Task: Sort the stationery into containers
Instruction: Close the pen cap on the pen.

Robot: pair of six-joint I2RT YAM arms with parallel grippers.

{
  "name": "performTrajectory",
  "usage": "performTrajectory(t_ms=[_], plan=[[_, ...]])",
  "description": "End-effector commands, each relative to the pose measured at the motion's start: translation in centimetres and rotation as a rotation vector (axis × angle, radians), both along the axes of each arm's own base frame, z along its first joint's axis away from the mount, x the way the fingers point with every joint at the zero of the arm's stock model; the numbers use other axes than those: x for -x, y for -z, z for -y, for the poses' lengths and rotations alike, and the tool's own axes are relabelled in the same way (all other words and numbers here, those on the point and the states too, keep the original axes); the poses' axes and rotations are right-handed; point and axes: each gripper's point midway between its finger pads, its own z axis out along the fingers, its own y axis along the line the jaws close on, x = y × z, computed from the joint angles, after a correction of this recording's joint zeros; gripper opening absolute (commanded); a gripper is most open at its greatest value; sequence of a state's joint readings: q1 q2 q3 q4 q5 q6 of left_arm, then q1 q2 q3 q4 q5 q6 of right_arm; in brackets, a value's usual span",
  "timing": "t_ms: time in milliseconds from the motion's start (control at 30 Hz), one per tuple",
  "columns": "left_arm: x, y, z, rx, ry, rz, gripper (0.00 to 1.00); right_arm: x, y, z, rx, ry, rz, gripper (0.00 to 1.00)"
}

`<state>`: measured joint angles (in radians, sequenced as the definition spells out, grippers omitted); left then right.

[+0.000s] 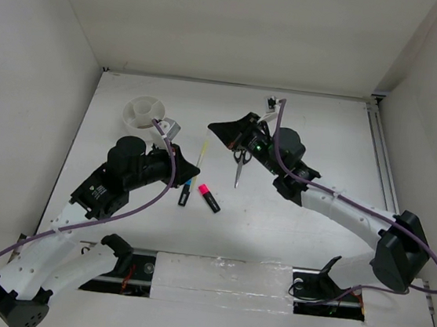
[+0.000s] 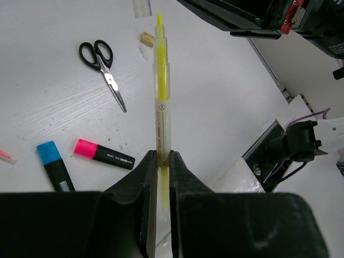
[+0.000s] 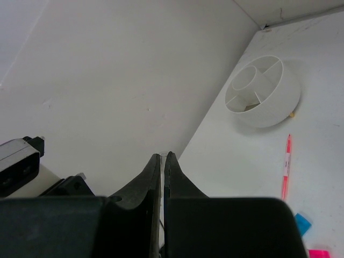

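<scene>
My left gripper (image 2: 163, 156) is shut on the thin yellow pen (image 2: 162, 91), which sticks out ahead of the jaws above the table; both also show in the top view, the gripper (image 1: 191, 170) and the pen (image 1: 203, 151). The black-handled scissors (image 2: 102, 62), the tan block (image 2: 147, 38), the blue-capped highlighter (image 2: 54, 164) and the pink-capped highlighter (image 2: 102, 153) lie on the table. My right gripper (image 3: 162, 156) is raised and shut on a thin clear piece, its tip (image 1: 215, 126) near the yellow pen. The pink pen (image 3: 286, 167) lies near the white compartment bowl (image 3: 266, 94).
The bowl (image 1: 147, 111) stands at the back left near the left wall. The scissors (image 1: 240, 162) lie under the right arm, and the highlighters (image 1: 199, 196) lie side by side between the arms. A metal rail (image 1: 380, 162) runs along the table's right edge.
</scene>
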<state>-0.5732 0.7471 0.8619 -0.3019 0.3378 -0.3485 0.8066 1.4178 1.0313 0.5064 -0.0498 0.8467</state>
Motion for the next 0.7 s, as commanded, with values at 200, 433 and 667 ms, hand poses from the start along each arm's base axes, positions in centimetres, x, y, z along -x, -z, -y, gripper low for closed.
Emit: performTrajectory(t_ms=[200, 433, 667], plan=[[-0.17, -1.38, 0.51, 0.034, 0.024, 0.043, 0.00, 1.25, -4.20, 0.67, -0.103, -0.025, 0.081, 0.00], [-0.32, -0.86, 0.77, 0.021, 0.037, 0.031, 0.00, 1.62, -4.67, 0.79, -0.109, -0.036, 0.090, 0.00], [-0.30, -1.12, 0.59, 0.024, 0.028, 0.042, 0.00, 1.61, -4.21, 0.78, -0.103, -0.036, 0.084, 0.00]])
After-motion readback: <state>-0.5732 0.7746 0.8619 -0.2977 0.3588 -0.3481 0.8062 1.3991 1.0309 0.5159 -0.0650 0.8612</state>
